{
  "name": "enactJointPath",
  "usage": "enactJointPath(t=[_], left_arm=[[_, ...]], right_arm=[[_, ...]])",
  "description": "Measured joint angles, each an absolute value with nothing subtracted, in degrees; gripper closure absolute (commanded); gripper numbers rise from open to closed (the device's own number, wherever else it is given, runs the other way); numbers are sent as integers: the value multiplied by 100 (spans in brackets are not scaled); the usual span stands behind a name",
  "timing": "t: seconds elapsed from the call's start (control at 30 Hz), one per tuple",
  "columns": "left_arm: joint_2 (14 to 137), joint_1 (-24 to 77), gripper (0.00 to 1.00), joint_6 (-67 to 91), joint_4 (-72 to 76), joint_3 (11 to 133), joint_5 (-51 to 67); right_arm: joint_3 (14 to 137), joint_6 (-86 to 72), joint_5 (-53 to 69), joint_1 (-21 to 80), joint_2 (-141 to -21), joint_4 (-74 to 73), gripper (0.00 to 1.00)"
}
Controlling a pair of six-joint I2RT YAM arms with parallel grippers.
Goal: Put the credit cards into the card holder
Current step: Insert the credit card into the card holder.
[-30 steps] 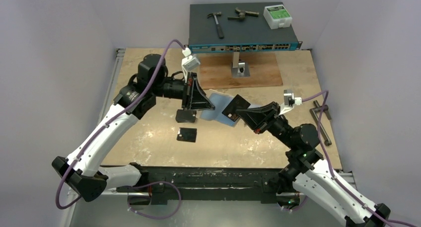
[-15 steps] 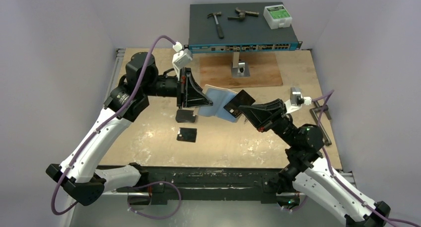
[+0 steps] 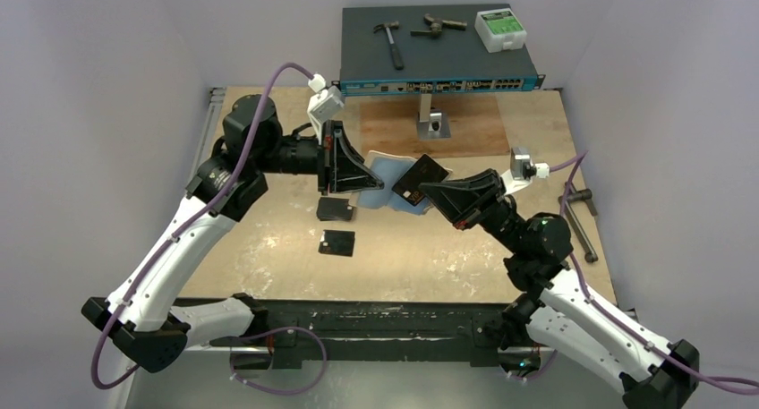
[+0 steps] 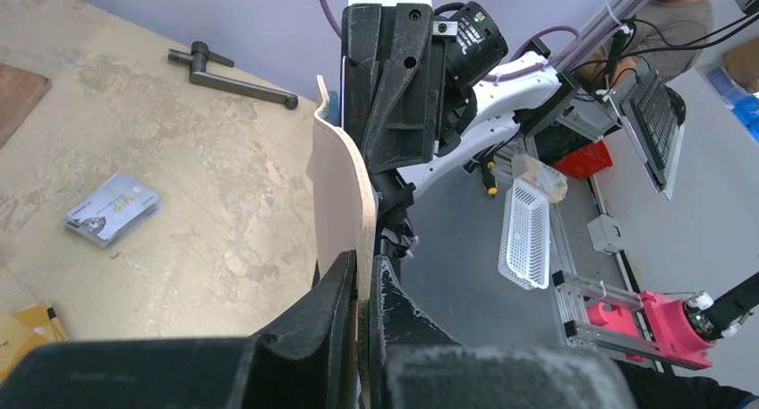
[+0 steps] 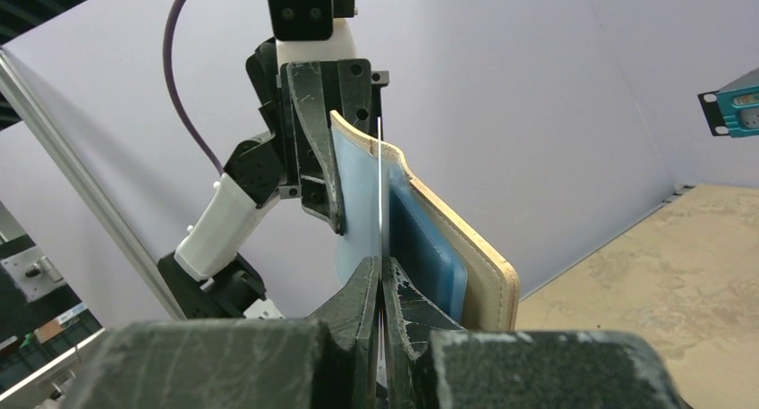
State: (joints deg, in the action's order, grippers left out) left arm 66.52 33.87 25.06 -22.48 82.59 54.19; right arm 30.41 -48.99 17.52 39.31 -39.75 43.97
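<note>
Above mid-table, both arms meet in the air. Left gripper (image 3: 356, 182) is clenched on the near edge of the card holder (image 3: 387, 174), carrying it off the table, opened, with its pale blue inner face turned right toward the other arm. The left wrist view shows the tan outer skin (image 4: 340, 194) bowing up out of the pinch, so only one flap is clamped. That leaves the pockets free.

Right gripper (image 3: 430, 191) grasps one credit card (image 3: 421, 178) by its trailing end, jaws tight on it. From its own wrist camera the card shows edge-on as a thin pale line (image 5: 380, 185), standing against the light-blue lining, just left of the darker blue pocket (image 5: 428, 239). Holding it by the tail keeps the leading edge bare for entry. Whether that edge has found a slot mouth I cannot tell.

Judgement: insertion step, alignment stage. The holder is soft and held on one side only, so a push could fold it away instead of seating the card.

A stack of silvery cards (image 4: 112, 209) lies on the table (image 3: 447, 248) below, well apart from the holder and not yet loaded.
</note>
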Motion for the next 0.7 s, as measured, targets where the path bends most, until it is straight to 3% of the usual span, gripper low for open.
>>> enactJointPath(t=[0.7], left_arm=[[6598, 3387, 100, 2622, -2060, 8167, 5417]], right_arm=[[3041, -5098, 1741, 4366, -4431, 4932, 100]])
